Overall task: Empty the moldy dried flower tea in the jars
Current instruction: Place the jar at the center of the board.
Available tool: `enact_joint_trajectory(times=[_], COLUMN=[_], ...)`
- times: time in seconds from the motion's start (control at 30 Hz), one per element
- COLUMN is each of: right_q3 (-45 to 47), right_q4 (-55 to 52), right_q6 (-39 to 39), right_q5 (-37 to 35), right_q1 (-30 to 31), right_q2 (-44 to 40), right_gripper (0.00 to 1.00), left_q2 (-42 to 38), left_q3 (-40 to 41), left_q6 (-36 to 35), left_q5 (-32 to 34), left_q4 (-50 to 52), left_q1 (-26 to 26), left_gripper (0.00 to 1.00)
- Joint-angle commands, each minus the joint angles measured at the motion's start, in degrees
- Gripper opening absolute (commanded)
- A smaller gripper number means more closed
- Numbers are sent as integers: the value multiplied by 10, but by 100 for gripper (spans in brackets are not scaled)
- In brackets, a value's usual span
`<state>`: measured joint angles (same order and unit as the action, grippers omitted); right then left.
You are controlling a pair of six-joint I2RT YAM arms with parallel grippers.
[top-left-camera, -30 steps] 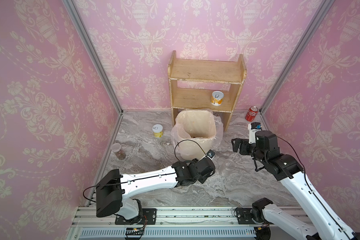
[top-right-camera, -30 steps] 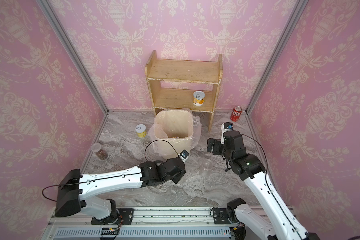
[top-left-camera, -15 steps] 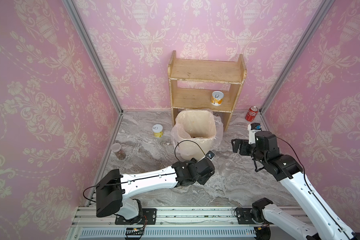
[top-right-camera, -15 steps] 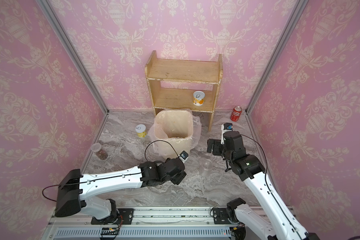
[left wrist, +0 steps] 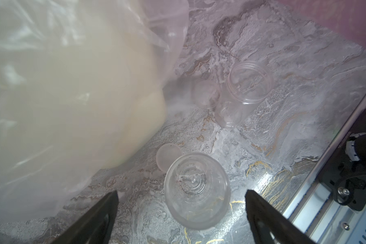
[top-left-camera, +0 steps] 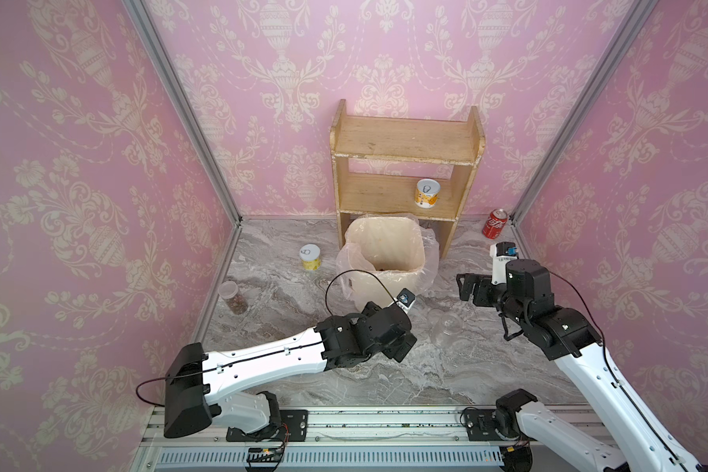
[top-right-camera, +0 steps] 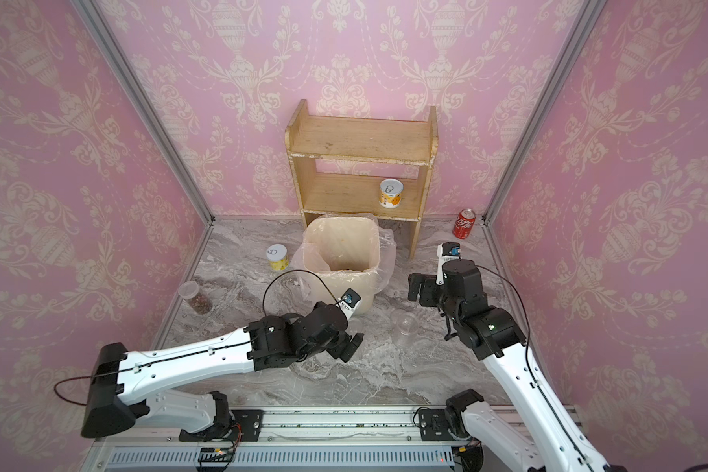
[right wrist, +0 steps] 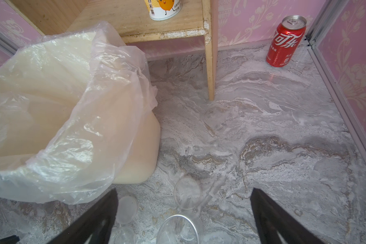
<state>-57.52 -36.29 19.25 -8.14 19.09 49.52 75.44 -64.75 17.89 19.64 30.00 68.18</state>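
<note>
- We are seeing a lidded jar (top-left-camera: 235, 295) standing upright on the surface (top-left-camera: 446, 380), close to the left wall. The moldy dried flower tea (top-left-camera: 238, 305) is lying in its lower part.
- We are finding a yellow tin (top-left-camera: 310, 257) standing between that jar and the bin, apart from both.
- We are observing the bin (top-left-camera: 401, 282), lined with a clear bag, standing just in front of the shelf (top-left-camera: 405, 141). Brownish bits are showing at its bottom.
- We are viewing the left fingers (left wrist: 93, 219) spread wide beside the bin. An empty jar (left wrist: 195, 190) is standing between them, touching neither, with only a few dark specks inside.
- We are noting a loose lid (left wrist: 169, 156) lying flat just beside that jar, toward the bin.
- We are seeing a second tin (top-left-camera: 428, 193) standing on the shelf's lower board.
- We are finding another empty jar (top-left-camera: 446, 327) standing open-mouthed between the two arms, with a clear round piece (left wrist: 205, 94) just beside it.
- We are viewing the right fingers (right wrist: 89, 221) spread wide, holding nothing, hanging above the surface right of the bin.
- We are seeing a red cola can (top-left-camera: 495, 223) standing in the right back corner.
</note>
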Motion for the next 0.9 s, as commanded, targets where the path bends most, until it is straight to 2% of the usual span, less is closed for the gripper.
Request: enact_joint_trajectory(times=[0.0, 0.17, 0.33, 0.53, 0.87], right_q3=[5, 5, 8, 14, 6], right_q4=[14, 37, 70, 101, 105], right_q6=[-19, -55, -79, -81, -88], right_q5=[28, 120, 215, 269, 284], right_q1=[-5, -5, -4, 0, 21], right_q2=[-13, -34, -53, -53, -37], right_gripper=[100, 100, 100, 100, 100], left_q2=[-45, -75, -114, -146, -108], left_q3=[-33, -66, -60, -59, -29], left_q6=[-25, -39, -4, 14, 10], left_q5=[50, 141, 141, 175, 130], left_q4=[22, 71, 92, 128, 88], left_q1=[4, -14, -104, -257, -552], left_gripper=[99, 99, 99, 99, 99])
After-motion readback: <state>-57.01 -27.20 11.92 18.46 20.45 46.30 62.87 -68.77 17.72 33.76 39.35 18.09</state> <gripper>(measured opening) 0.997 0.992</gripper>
